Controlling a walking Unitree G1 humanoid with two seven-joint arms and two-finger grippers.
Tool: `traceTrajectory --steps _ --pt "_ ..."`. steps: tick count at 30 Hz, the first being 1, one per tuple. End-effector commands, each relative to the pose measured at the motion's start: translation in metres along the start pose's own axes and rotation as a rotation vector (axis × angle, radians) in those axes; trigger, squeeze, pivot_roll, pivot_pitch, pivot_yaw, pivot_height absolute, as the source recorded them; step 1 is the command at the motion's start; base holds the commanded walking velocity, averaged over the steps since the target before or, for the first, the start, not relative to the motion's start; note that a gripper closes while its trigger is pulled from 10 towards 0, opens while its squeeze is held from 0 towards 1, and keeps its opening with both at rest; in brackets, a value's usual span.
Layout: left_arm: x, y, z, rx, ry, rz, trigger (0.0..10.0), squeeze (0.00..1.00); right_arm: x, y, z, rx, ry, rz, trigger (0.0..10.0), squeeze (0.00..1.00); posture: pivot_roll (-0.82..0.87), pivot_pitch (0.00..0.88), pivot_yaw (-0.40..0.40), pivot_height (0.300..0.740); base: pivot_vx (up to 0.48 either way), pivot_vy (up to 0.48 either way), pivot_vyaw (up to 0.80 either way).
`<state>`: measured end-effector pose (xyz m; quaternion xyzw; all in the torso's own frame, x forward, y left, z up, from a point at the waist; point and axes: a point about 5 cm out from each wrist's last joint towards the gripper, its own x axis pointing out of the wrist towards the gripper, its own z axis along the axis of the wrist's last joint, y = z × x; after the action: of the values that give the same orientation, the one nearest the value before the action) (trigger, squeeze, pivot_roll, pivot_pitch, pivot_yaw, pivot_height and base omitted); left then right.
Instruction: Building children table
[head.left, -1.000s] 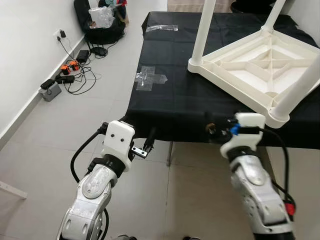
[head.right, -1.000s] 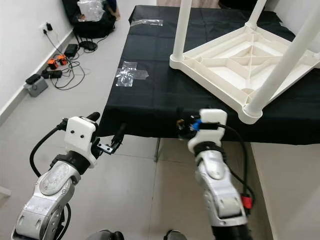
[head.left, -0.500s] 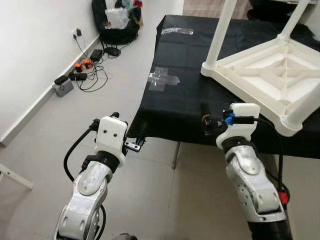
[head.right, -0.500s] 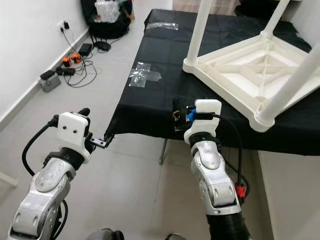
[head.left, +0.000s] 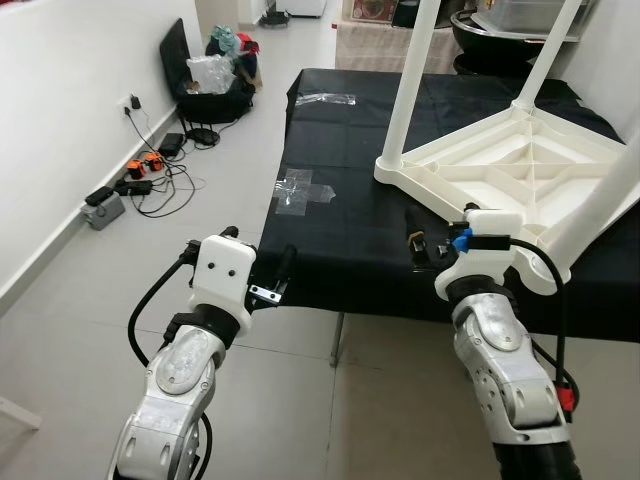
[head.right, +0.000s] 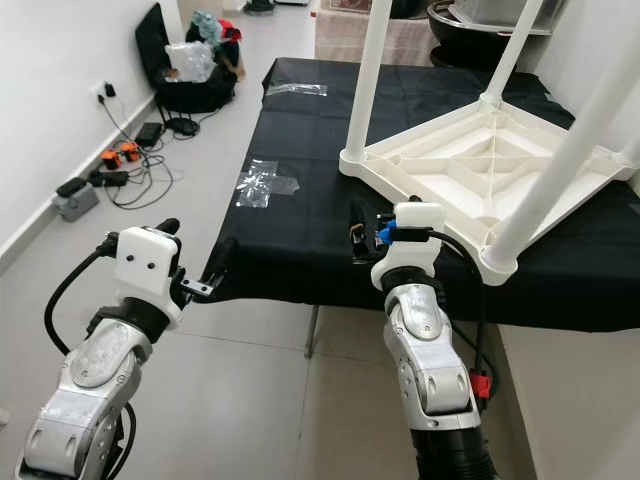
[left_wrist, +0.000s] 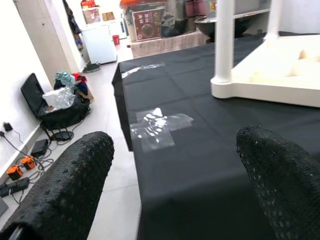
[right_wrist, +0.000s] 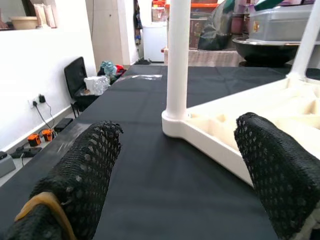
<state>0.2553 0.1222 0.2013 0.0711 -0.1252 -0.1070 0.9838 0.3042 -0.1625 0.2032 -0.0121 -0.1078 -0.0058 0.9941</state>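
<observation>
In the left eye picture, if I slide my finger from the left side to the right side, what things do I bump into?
Grey power strip on the floor → orange plugs and black cables → left gripper → shiny clear tape cross on the black cloth → right gripper → upside-down white plastic table.

I see a pale grey tiled floor (head.left: 120, 270) and a plain white wall (head.left: 60, 110) on the left — cables and chargers (head.left: 140, 175) tangle at its base below a wall socket (head.left: 133, 102). A black bag (head.left: 205, 85) stuffed with plastic sits by the wall. Far back, what may be a small white fridge (left_wrist: 100, 44) — blurred.
</observation>
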Motion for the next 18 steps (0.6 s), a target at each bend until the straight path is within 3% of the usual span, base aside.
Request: traceTrajectory --steps 1,9,18 --pt "0.001 0.0 -0.001 0.005 0.004 0.001 10.0 0.0 0.004 -0.001 0.001 0.004 0.006 -0.003 10.0 0.0 0.03 0.113 -0.03 0.74 0.446 0.0 0.0" --pt "0.0 0.0 -0.001 -0.003 0.01 0.003 10.0 0.0 0.012 -0.001 0.01 0.007 -0.028 -0.005 10.0 0.0 0.03 0.115 -0.033 0.74 0.447 0.0 0.0" --pt "0.001 0.0 -0.001 -0.02 0.012 0.013 10.0 0.0 0.02 0.0 0.016 0.01 -0.041 0.013 10.0 0.0 0.03 0.115 -0.035 0.74 0.0 0.0 0.0"
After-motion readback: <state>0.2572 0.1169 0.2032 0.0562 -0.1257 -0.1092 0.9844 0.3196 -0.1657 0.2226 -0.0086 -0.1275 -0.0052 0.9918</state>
